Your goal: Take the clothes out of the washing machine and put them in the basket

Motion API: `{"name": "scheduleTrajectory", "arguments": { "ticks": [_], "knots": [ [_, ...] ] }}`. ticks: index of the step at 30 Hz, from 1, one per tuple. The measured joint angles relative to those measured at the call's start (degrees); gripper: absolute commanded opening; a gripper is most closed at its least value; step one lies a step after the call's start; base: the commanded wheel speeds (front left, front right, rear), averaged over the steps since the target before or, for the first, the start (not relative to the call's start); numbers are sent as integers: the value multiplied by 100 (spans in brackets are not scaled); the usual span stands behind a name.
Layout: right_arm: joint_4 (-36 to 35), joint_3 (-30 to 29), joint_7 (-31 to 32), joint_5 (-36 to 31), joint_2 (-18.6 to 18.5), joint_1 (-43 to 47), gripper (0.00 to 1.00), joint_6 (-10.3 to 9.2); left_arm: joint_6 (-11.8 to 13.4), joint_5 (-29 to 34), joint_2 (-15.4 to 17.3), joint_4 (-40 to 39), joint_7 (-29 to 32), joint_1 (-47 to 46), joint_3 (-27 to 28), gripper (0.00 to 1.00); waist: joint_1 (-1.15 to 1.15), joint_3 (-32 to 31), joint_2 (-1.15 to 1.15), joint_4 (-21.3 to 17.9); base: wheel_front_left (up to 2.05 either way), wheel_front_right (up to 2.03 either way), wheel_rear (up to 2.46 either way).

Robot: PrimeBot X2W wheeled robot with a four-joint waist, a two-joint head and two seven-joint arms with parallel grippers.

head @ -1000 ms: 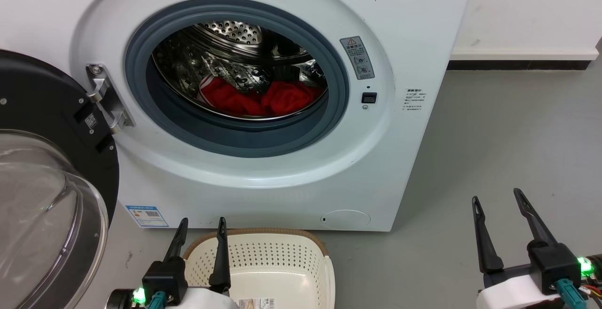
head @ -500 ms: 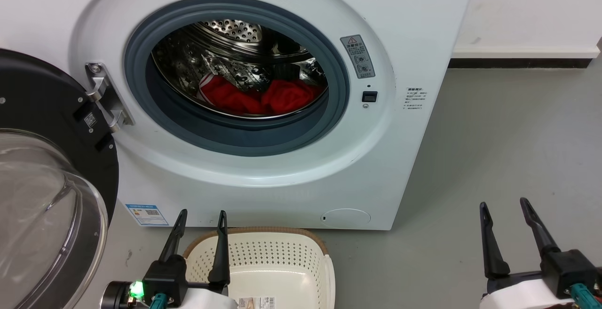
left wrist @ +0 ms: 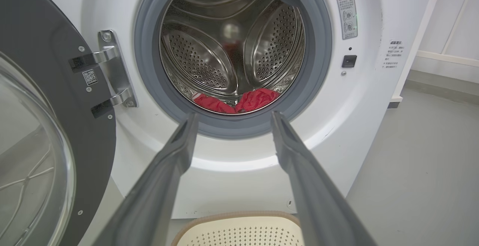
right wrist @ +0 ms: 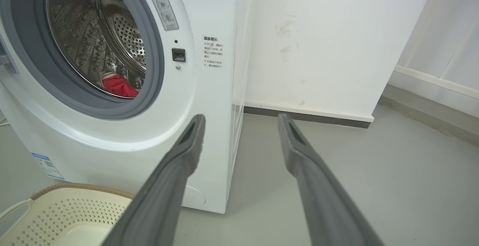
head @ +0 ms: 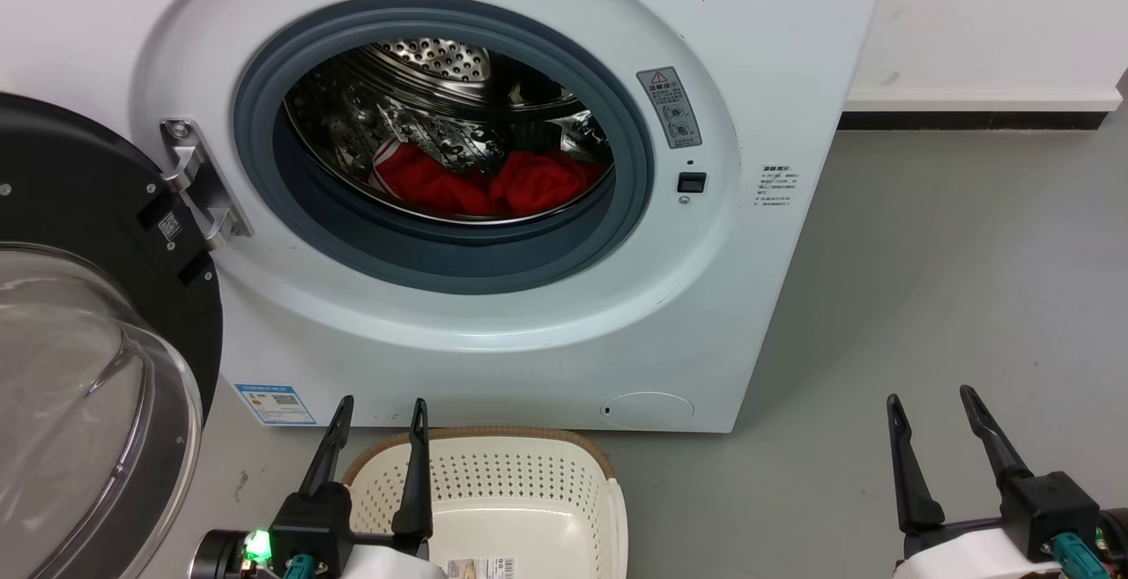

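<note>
The red clothes [head: 489, 184] lie in a soft heap at the bottom of the shiny drum [head: 423, 59], deep inside the washing machine [head: 529, 332]. There look to be two pieces, bunched up and touching each other. In front of them the grey ring [head: 441, 257] around the hole makes a lip they must be lifted over. The door [head: 88, 385] hangs wide open on the left. The basket [head: 480, 432] sits on the floor [head: 925, 253] right in front of the machine, below the hole (a handy spot), and I can see no clothes in it.

The left tool [head: 382, 403] is low, by the left side of the basket, with its two fingers apart and nothing held. The right tool [head: 931, 396] is off to the right over the floor, fingers apart too, and empty.

I think the reach is the hard part. A tool that goes in too low could bump the grey ring, and one that goes too deep could scrape the metal. A pinch on just a little fold might slip, so a piece could drop on the floor and miss the basket. One piece might drag the other along and let it catch on the lip. The left arm could also knock the open door or push the basket away.
</note>
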Motion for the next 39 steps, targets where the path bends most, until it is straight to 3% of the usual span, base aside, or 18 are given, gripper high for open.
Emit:
{"name": "scheduleTrajectory", "arguments": {
  "ticks": [14, 19, 25, 31, 39],
  "knots": [
    [-32, 16, 0, -103, 1, -200, 100, 0, -4, -18, -5, 5, 0, -153, 52, 100, 0, 276, 0, -143, 0, 0, 0],
    [-134, 13, 0, 45, 0, -505, 100, 0, -191, 34, 88, 124, 0, -801, 232, 100, 0, 720, 0, -311, 0, 0, 0],
    [-152, 83, 0, 108, -1, -755, 100, 0, -497, -15, 643, 887, 0, -2085, 655, 100, 1, 1364, 0, -637, 0, 0, 0],
    [-160, 194, 0, 231, -5, -1053, 100, 0, -725, 96, 1362, 2148, 79, -3693, 665, 100, 2, 2004, 0, -1030, 0, 0, 0],
    [-165, 394, 0, 514, -9, -1283, 100, 0, -881, 212, 2174, 3701, 1600, -5946, 225, 100, 2, 2823, 0, -1526, 0, 0, 0]
  ]
}}
